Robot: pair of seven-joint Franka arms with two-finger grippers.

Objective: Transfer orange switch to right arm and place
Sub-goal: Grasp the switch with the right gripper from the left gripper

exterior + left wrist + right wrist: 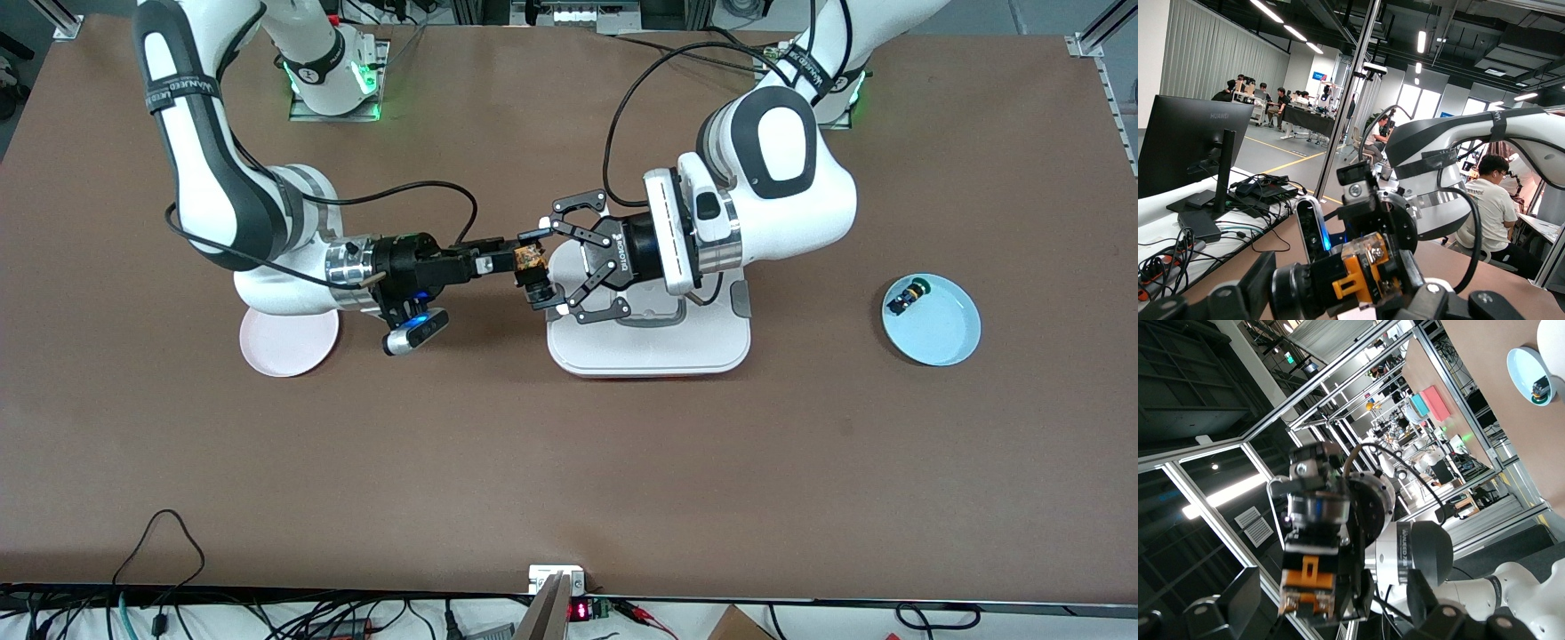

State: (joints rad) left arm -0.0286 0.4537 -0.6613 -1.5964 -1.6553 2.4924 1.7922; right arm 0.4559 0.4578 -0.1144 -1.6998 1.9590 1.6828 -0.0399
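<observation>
While the two grippers meet in the air over the middle of the brown table [569,462], the orange switch [530,259] sits between them, high above the edge of a white tray [649,351] that lies on the table. The left gripper [553,265], a wide linkage claw, has its jaws closed on the orange switch. The right gripper [524,249], narrow and straight, has its jaws spread wide around the same piece; whether they touch it I cannot tell. A pink plate [289,342] rests toward the right arm's end of the table, partly under that arm. A light blue plate [932,320] lies toward the left arm's end and carries a small green-capped switch [909,293]. Cables trail along the table's edge nearest the front camera. From the left wrist view the room is a large hall with ceiling strip lights, a dark monitor [1188,143] on a bench, and people at desks
</observation>
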